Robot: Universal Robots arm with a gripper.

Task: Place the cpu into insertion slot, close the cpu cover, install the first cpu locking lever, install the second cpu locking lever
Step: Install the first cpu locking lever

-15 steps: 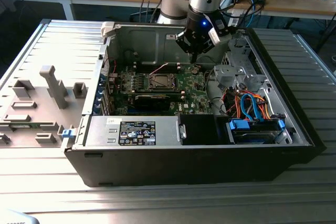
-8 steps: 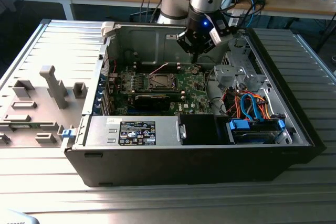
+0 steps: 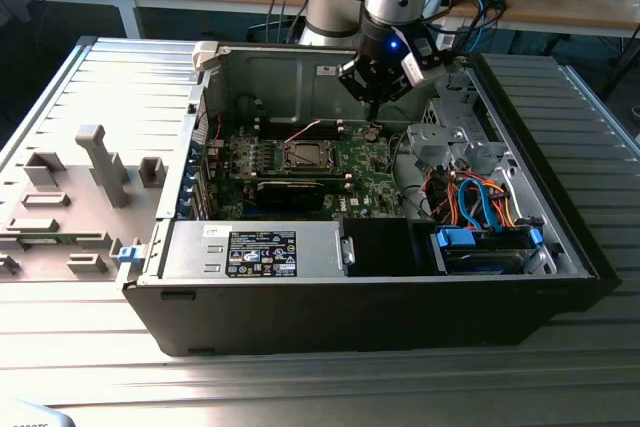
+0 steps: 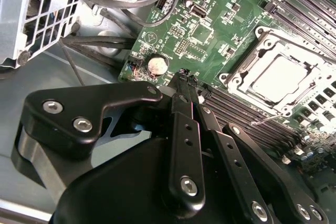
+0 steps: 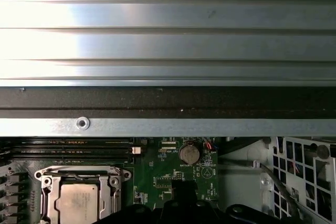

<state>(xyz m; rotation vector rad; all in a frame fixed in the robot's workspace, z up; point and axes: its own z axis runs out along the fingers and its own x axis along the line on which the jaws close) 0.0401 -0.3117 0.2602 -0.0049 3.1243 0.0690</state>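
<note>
Open computer case (image 3: 268, 67) lying on the ribbed counter (image 3: 320, 387), green motherboard (image 3: 366, 161) exposed inside. Pincer (image 3: 372, 99) hanging over the board toward the exterior view's right of the insertion slot (image 3: 304, 157), near the far wall of the case; in the second wrist view, pincer (image 4: 185, 77) drawn together at the tips, clamped on nothing, poised just above the board beside the round coin cell (image 4: 157, 65). Cpu (image 4: 281, 80) seated flat in the slot, dull grey top showing through the cut-out of the cpu cover (image 4: 242, 74), which appears to lie down over it and not stand up on its hinge. Same chip in the first wrist view (image 5: 79, 203), framed in silver. Judged from this: placing done, cover apparently closed, lever work in hand. Thin wire lever (image 4: 268, 121) visible at the socket's edge, seemingly unlatched, though hard to be sure. Calls for a short travel toward the exterior view's left, closed tips set against that slim wire, a steady push down and sideways under its hook, without slipping onto the memory slots (image 4: 247, 114) just beside it.
</note>
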